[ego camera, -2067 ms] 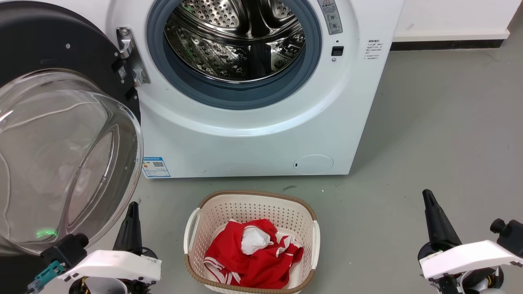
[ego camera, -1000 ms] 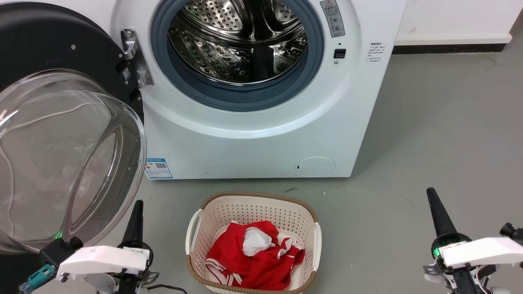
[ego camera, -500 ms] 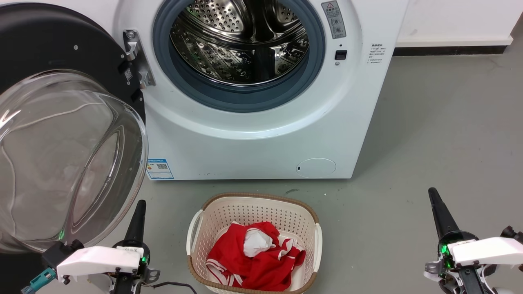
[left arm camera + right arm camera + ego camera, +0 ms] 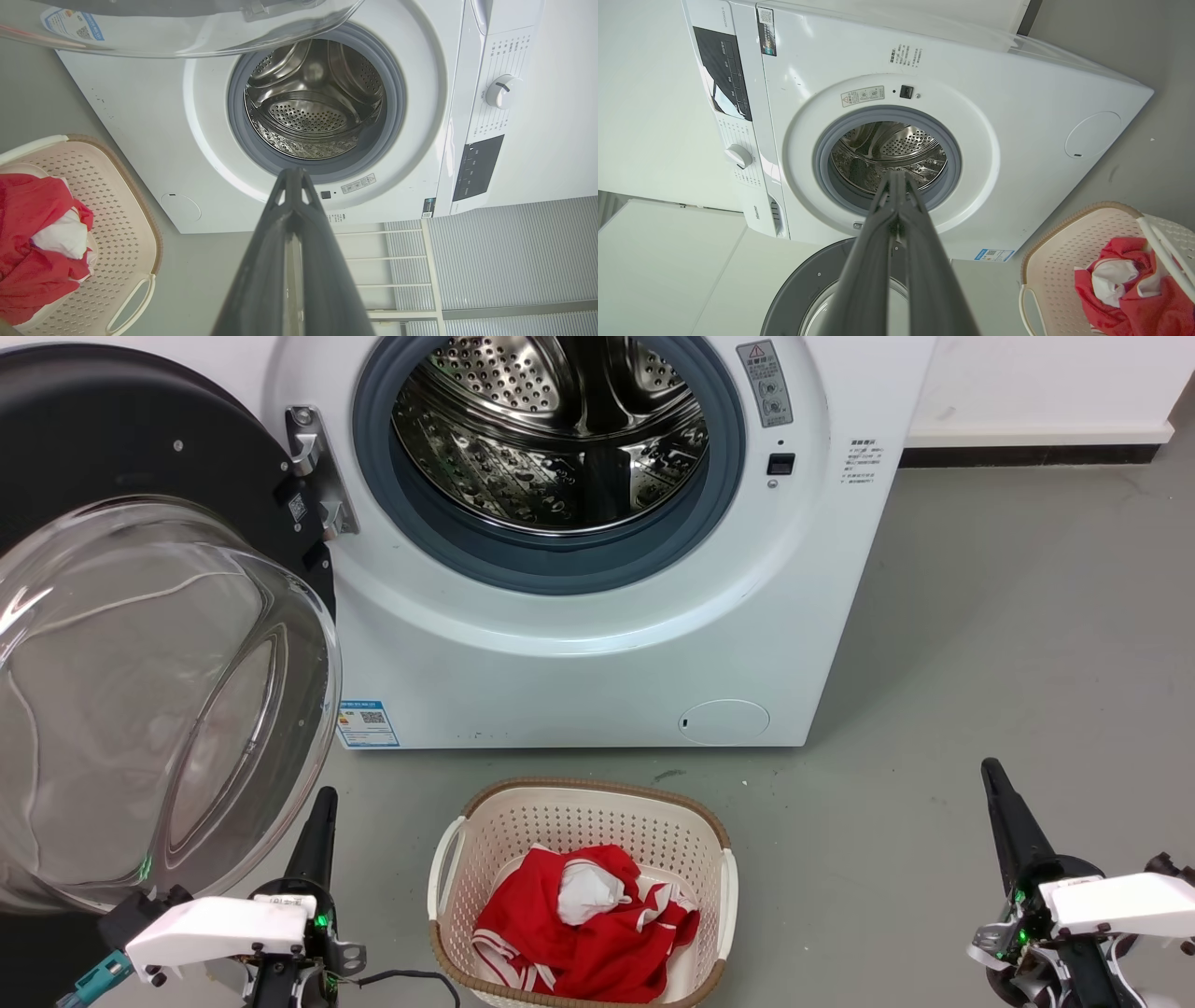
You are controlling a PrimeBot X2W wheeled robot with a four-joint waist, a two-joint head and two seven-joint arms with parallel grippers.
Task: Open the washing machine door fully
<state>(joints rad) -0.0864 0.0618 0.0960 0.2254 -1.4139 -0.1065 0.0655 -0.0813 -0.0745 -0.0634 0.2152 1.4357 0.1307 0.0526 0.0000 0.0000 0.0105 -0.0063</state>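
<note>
The washing machine door (image 4: 159,644) stands swung wide, left of the washing machine (image 4: 579,653), drum (image 4: 551,429) fully exposed: the job looks done, or nearly so. The left gripper (image 4: 324,800) and right gripper (image 4: 992,775) hang low, fingers together, empty.

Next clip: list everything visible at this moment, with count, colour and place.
washing machine: 1, white, centre of head view.
washing machine door: 1, black with clear glass centre, swung open on the left.
drum: 1, steel, inside the grey gasket.
sticker: 1, blue, machine's lower left front.
laundry basket: 1, cream with brown rim, on the grey floor before the machine.
clothing: one heap, red and white, in the basket.
left pincer: 1, dark, shut, lower left beside the door.
right pincer: 1, dark, shut, lower right.
</note>
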